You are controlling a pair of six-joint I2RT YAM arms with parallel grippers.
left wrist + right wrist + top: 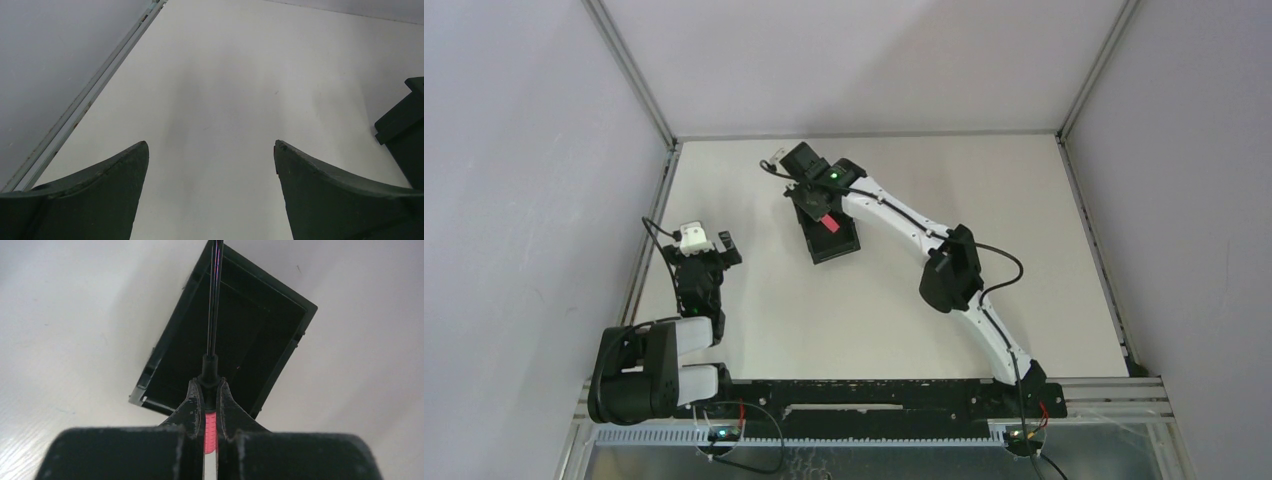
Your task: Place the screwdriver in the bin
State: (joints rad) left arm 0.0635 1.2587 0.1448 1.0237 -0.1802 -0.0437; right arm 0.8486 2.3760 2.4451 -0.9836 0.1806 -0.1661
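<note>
My right gripper (207,382) is shut on the screwdriver (210,427), its red-pink handle clamped between the fingers and its thin black shaft (214,300) pointing forward over the bin. The black open-top bin (280,325) lies directly below the gripper, dark inside. From above, the right gripper (817,207) hangs over the far end of the bin (840,243), with the pink handle (828,222) showing above the bin's opening. My left gripper (211,146) is open over bare table at the left, nothing between its fingers; in the top view the left gripper (709,240) sits far from the bin.
A metal rail (652,235) runs along the table's left edge, close to the left arm. A dark block (405,125) shows at the right edge of the left wrist view. Grey walls close the table on three sides.
</note>
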